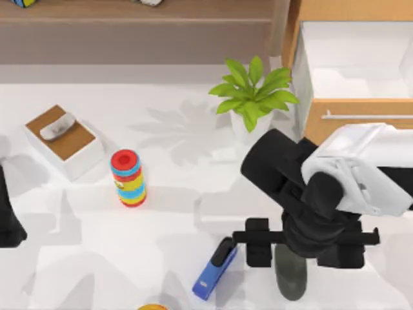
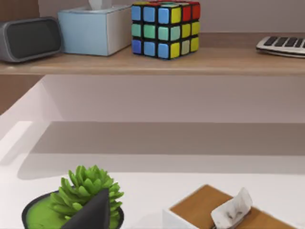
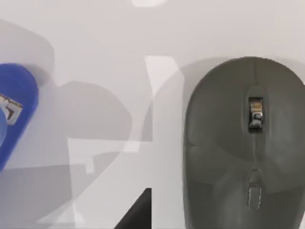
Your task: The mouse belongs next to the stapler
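So the right AgileX arm is hanging over the near right part of the white table [image 1: 97, 258], and its black two-finger gripper [image 1: 292, 248] is sitting right over the small dark grey domed computer mouse [image 1: 290, 278]. From the top view, only the near end of the mouse is poking out from under the wrist. Honestly I cannot tell whether the fingers are spread or pinching it, the wrist is covering them. The right wrist view is looking straight down on the mouse [image 3: 245, 148], scroll wheel and all, lying flat on the table.

The slim blue stapler with the black rounded end [image 1: 215, 268] is lying at an angle just to the left of the mouse, near it but not touching. Its blue end [image 3: 14, 114] is showing up in the right wrist view too.

The left arm is sitting parked at the table's far left edge, and its gripper [image 1: 10, 223] is too cut off to say how the fingers are standing.

Other stuff: a striped red, blue and yellow ring stack [image 1: 128, 177], a white box with a brown top [image 1: 64, 142] and a green potted plant [image 1: 255, 97].
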